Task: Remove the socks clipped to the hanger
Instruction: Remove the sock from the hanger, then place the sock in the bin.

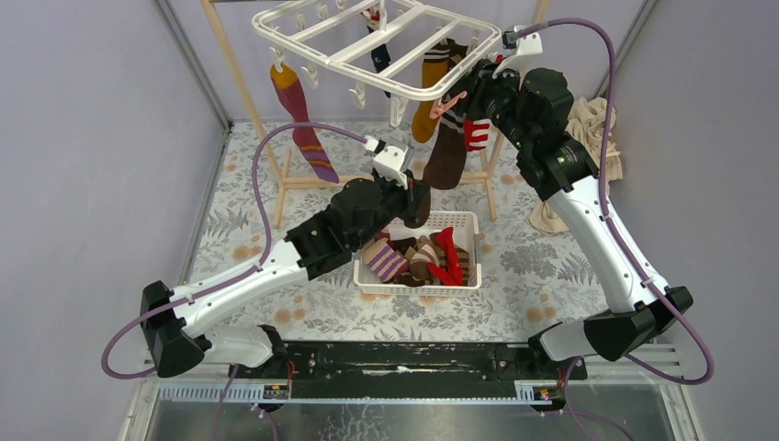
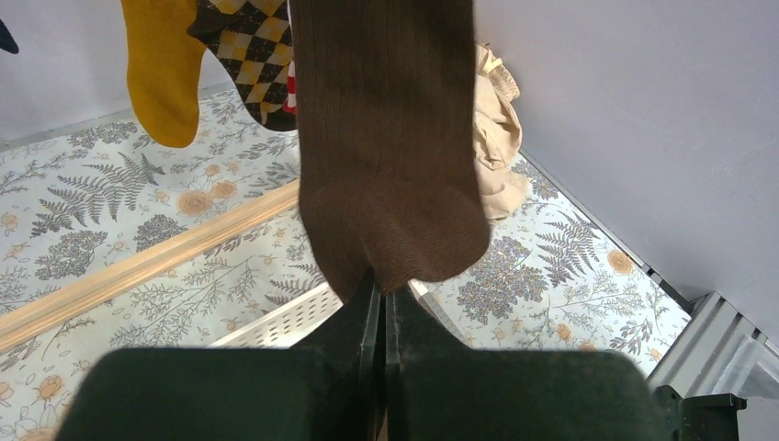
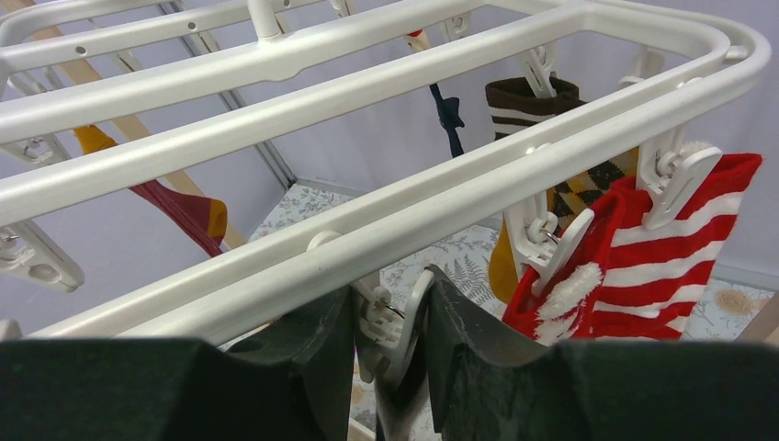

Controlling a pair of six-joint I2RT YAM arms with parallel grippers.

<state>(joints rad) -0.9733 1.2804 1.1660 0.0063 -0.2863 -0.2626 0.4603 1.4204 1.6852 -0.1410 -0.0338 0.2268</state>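
Note:
The white hanger hangs at the top, with several socks clipped to it. A long brown sock hangs from a clip at its near right edge. My left gripper is shut on that sock's toe, the jaws pinched together. My right gripper is up at the hanger rail, its fingers pressed on both sides of a white clip. A red-white striped sock, a mustard sock and a brown argyle sock hang beside it. A purple-striped sock hangs at the left.
A white perforated basket with several socks in it stands under the left gripper. A wooden pole frame carries the hanger, with a low bar behind the basket. A beige cloth lies at the right wall.

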